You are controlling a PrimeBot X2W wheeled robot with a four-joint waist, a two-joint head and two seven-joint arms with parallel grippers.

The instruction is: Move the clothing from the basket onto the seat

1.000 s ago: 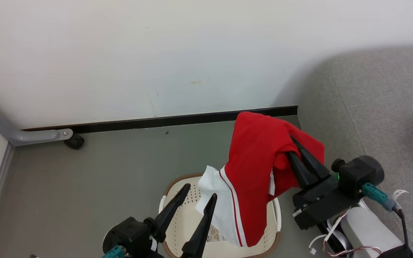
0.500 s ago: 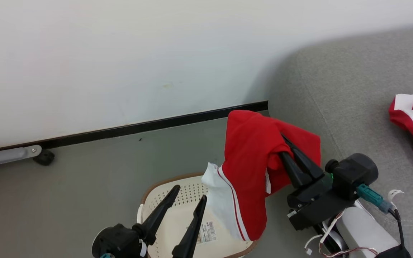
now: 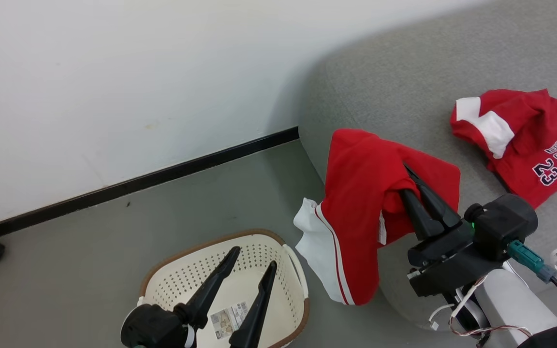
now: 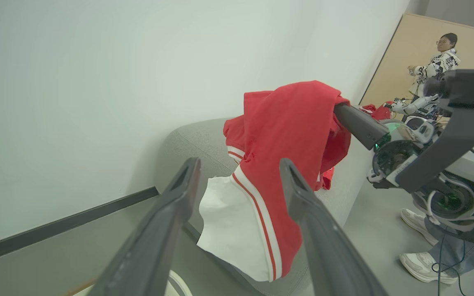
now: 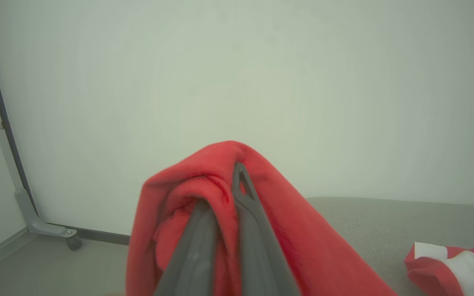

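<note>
**A:** Why does the garment (image 3: pixel 356 193) hang up in the air like that?

**B:** Your right pincer (image 3: pixel 406 183) is clamped on a bunched fold near its top. The rest drapes off the fingers, with the white panel lowest. I'd judge you hold it that high so the hem clears the rounded corner of the sofa (image 3: pixel 404 72) on the way across.

**A:** Where does it sit relative to the pincer?

**B:** It's wrapped over one fingertip and falls away to the pincer's left. The upper part is in front of the sofa's corner, and the white hem hangs over the floor between the basket (image 3: pixel 182 275) and the sofa. It touches neither of them.

**A:** And my other arm?

**B:** Your left pincer (image 3: pixel 254 257) is open and holds nothing, its fingers spread over the basket. The paper label (image 3: pixel 227 319) on the basket's floor shows between them.

**A:** Where would I put this one down?

**B:** A second garment (image 3: pixel 520 135) lies on the cushion, well apart to the right. The bare grey between it and your pincer looks like the natural spot. Watch that the hanging hem doesn't catch the sofa's edge.
</note>
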